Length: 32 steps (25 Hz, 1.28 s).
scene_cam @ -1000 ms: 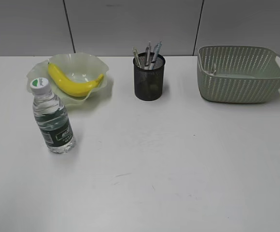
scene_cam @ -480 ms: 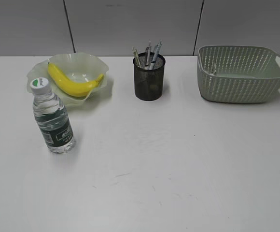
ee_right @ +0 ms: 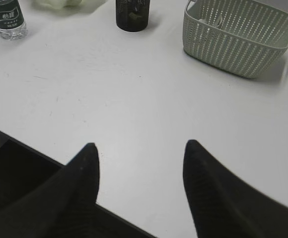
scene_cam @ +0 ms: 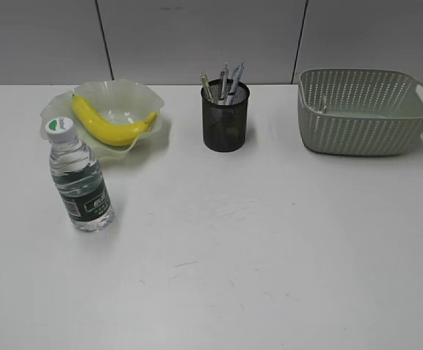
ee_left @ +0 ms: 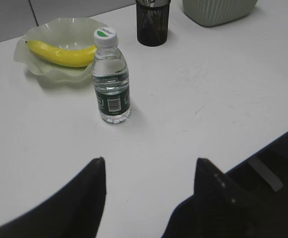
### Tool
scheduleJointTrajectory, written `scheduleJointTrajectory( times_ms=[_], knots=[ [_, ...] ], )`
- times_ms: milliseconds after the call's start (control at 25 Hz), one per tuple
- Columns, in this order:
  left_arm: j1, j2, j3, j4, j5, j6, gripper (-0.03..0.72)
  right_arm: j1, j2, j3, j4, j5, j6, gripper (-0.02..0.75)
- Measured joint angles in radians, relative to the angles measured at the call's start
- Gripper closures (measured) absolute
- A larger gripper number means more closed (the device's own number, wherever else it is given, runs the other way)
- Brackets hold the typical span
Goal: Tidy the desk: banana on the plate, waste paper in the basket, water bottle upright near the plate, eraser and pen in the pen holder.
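The yellow banana [scene_cam: 113, 125] lies in the pale-green wavy plate [scene_cam: 140, 93] at the back left. In front of the plate the water bottle [scene_cam: 80, 182] stands upright, white cap up. Several pens [scene_cam: 226, 76] stick out of the black mesh pen holder [scene_cam: 225, 124]. The green basket [scene_cam: 365, 120] stands at the back right, with a small pale scrap [ee_right: 214, 21] inside that may be the waste paper. The eraser is hidden. My left gripper [ee_left: 150, 161] and my right gripper [ee_right: 140, 144] hang open over the desk's front edge, nothing between their fingers.
The white desk [scene_cam: 270, 248] runs bare from the bottle across to the front right. Its front edge [ee_left: 270, 144] drops to a dark floor beneath both grippers. A grey panelled wall [scene_cam: 197, 36] closes the back.
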<state>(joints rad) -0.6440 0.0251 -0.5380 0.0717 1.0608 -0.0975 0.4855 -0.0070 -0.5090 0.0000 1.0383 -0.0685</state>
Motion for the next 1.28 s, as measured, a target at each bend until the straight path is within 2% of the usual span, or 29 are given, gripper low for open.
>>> scheduleJointTrajectory(
  times_ms=[480, 560, 640, 720, 840, 960, 1080, 1280],
  knots=[
    [0.0, 0.0, 0.0, -0.002, 0.0, 0.003, 0.263, 0.0, 0.0, 0.0, 0.0, 0.0, 0.0, 0.303],
    [0.018, 0.0, 0.0, -0.003, 0.0, 0.003, 0.263, 0.0, 0.0, 0.0, 0.0, 0.0, 0.0, 0.303],
    [0.083, 0.0, 0.0, -0.003, 0.0, 0.003, 0.263, -0.013, 0.0, 0.0, 0.0, 0.0, 0.0, 0.303],
    [0.196, -0.003, 0.0, -0.003, -0.001, 0.003, 0.263, -0.064, 0.0, 0.0, 0.0, 0.0, 0.0, 0.303],
    [0.384, -0.03, 0.0, -0.003, -0.003, 0.003, 0.274, -0.205, 0.0, 0.0, 0.0, 0.0, 0.0, 0.303],
    [0.539, -0.031, 0.0, -0.003, -0.003, 0.003, 0.287, -0.341, 0.0, 0.0, 0.0, -0.001, 0.0, 0.303],
    [0.597, -0.031, 0.0, -0.003, -0.005, 0.003, 0.298, -0.425, 0.0, 0.0, 0.0, -0.001, 0.0, 0.303],
    [0.605, -0.031, 0.0, -0.003, -0.005, 0.003, 0.304, -0.445, 0.0, 0.0, 0.0, -0.001, 0.0, 0.303]
  ],
)
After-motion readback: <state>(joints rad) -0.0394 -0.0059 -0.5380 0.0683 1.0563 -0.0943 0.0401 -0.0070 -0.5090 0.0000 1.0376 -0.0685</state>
